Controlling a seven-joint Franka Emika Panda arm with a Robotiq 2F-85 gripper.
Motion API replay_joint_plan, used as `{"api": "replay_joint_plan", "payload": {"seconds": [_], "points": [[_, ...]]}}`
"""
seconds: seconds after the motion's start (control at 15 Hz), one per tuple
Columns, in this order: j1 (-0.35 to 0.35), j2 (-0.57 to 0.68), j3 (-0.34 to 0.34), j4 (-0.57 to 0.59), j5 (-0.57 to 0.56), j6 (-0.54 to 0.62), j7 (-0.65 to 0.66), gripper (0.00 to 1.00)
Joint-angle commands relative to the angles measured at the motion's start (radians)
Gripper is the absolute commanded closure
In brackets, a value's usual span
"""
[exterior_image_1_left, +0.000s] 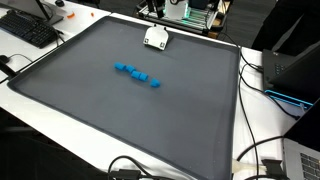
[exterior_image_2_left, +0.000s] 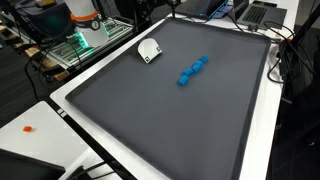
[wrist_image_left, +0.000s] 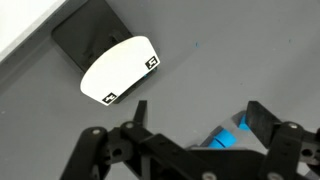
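A short row of bright blue blocks (exterior_image_1_left: 137, 74) lies on a dark grey mat (exterior_image_1_left: 110, 115), and shows in both exterior views (exterior_image_2_left: 193, 71). A white rounded object on a black base (exterior_image_1_left: 157, 38) sits near the mat's far edge (exterior_image_2_left: 149, 49). In the wrist view my gripper (wrist_image_left: 200, 110) is open and empty above the mat. The blue blocks (wrist_image_left: 225, 136) show low between its fingers, close to the right finger. The white object (wrist_image_left: 118, 70) lies ahead at the upper left. The gripper shows near the top edge of both exterior views.
The mat (exterior_image_2_left: 170, 120) covers a white table. A keyboard (exterior_image_1_left: 30, 30) lies off the mat's corner. Cables (exterior_image_1_left: 262, 150) run along one side. A laptop (exterior_image_2_left: 255, 12) and electronics (exterior_image_2_left: 85, 30) stand at the table's edges. A small orange item (exterior_image_2_left: 28, 128) lies on the white border.
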Motion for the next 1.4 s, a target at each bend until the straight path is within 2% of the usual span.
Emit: {"api": "replay_joint_plan", "payload": {"seconds": [0.0, 0.33, 0.67, 1.27, 1.33], "points": [[0.010, 0.031, 0.007, 0.069, -0.048, -0.090, -0.130, 0.00], [0.025, 0.086, 0.026, 0.145, -0.135, -0.137, -0.292, 0.00], [0.034, 0.124, 0.037, 0.184, -0.233, -0.105, -0.359, 0.00], [0.034, 0.133, 0.030, 0.186, -0.208, -0.030, -0.419, 0.00], [0.036, 0.131, 0.033, 0.194, -0.212, -0.058, -0.396, 0.00]]}}
